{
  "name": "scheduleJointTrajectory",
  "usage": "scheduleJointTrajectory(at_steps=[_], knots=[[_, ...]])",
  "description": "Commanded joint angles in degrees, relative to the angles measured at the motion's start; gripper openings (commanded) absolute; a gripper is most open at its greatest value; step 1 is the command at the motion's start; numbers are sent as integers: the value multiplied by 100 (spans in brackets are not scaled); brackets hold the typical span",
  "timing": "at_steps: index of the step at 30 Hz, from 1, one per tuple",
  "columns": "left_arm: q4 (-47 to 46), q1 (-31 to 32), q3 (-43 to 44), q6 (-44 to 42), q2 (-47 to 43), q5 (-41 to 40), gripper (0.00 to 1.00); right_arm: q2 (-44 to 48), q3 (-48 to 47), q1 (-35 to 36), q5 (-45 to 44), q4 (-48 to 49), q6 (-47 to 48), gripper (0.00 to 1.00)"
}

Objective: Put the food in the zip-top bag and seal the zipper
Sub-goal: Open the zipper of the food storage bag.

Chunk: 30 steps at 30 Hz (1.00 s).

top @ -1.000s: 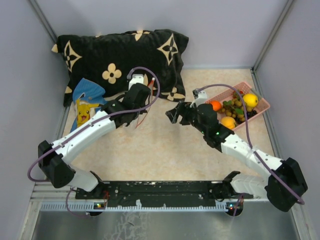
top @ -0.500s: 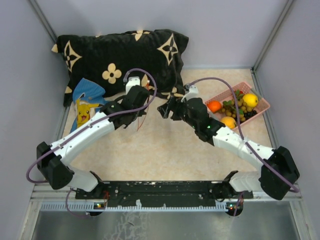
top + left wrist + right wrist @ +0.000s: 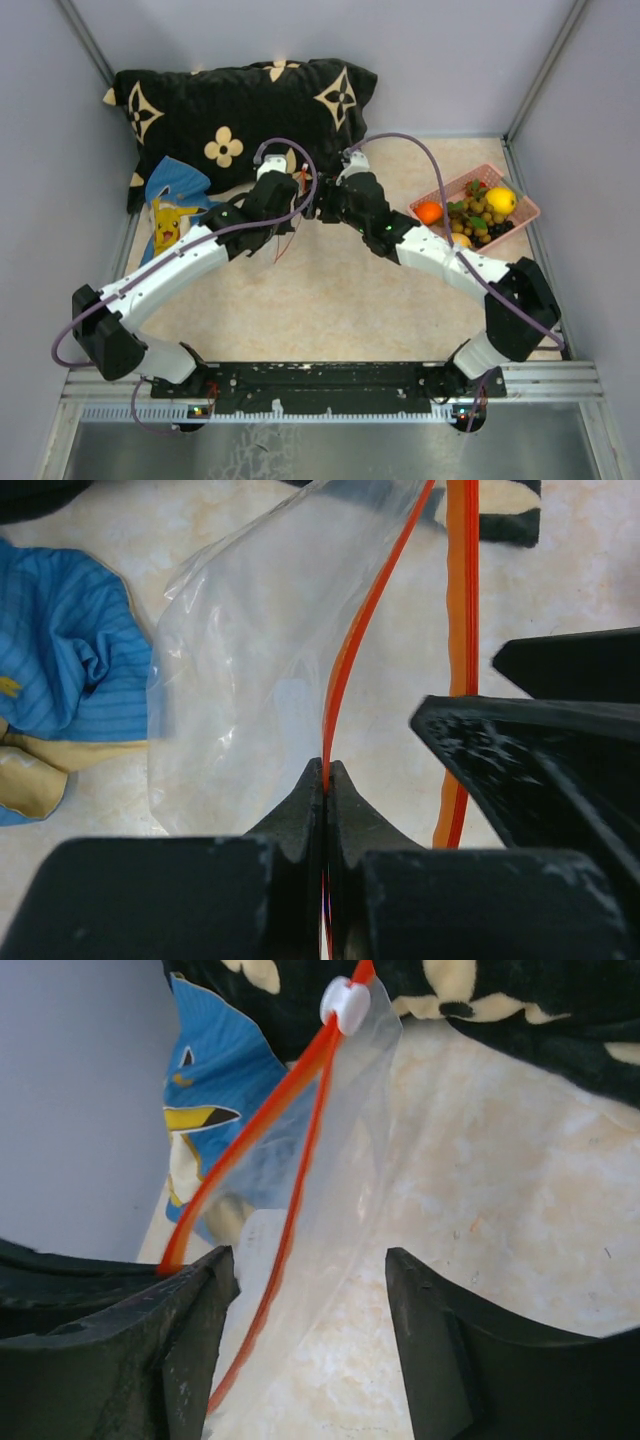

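Observation:
The clear zip-top bag [image 3: 240, 680] hangs from my left gripper [image 3: 327, 772], which is shut on one lip of its orange-red zipper [image 3: 340, 675]. The other lip [image 3: 460, 630] hangs apart, so the mouth gapes. My right gripper [image 3: 310, 1290] is open at that mouth, with one zipper lip [image 3: 300, 1160] and bag film between its fingers [image 3: 200, 1330]. A white slider [image 3: 346, 1002] sits at the strip's far end. The food lies in the pink basket [image 3: 527, 213] at the right: a lemon [image 3: 501, 200], an orange [image 3: 430, 212] and brownish balls [image 3: 470, 220].
A black pillow with cream flower prints [image 3: 240, 105] lies at the back left. A blue cartoon-print cloth [image 3: 170, 205] is spread beside it, just left of the bag. Grey walls close in the table on three sides.
My right arm has swung left from beside the basket to the bag's mouth, and its jaws have narrowed a little. My left gripper has kept its hold on the zipper and barely moved.

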State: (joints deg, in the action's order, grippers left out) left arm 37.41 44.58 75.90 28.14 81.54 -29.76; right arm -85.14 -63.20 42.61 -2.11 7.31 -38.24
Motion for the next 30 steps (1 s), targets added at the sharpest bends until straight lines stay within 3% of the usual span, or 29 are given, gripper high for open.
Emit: scheduleJointTrajectory(at_steps=[1,4,15,25,30], knots=[[-252,-10,-25,-353,-237,56,0,-334,-395,82,-32,-291,-89,60],[-252,-10,-47,-523,-321,-95,0,-470,-429,81,-233,-654,60,51],[-311,-10,-102,-1399,-736,-691,0,-310,-650,81,-765,-1556,789,0],[42,-10,-324,-1914,-751,-1863,0,-315,-1784,81,-998,-3171,1617,0],[4,-10,-268,-1632,-781,-1311,0,-469,-1756,86,-470,-3127,1474,2]])
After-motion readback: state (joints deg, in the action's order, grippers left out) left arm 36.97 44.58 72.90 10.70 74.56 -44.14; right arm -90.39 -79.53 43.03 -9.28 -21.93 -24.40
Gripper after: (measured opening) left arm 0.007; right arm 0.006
